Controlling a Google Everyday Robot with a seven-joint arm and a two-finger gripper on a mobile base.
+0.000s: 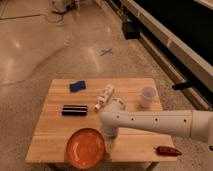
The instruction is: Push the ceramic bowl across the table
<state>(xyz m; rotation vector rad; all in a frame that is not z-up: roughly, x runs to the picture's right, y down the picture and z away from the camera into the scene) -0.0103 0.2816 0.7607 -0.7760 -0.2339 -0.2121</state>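
The ceramic bowl (86, 148), a wide orange-red dish with pale swirls, sits at the front edge of the light wooden table (52, 131), left of centre. My white arm reaches in from the right. The gripper (108, 142) points down right against the bowl's right rim, and appears to touch it. The gripper's tip is visible below the wrist.
On the table are a blue item (77, 86) at the back left, a black bar (74, 109), a white bottle lying down (104, 96), a small white cup (147, 96) and a red pepper-like item (167, 150) at the front right. A dark ledge (170, 45) runs along the right.
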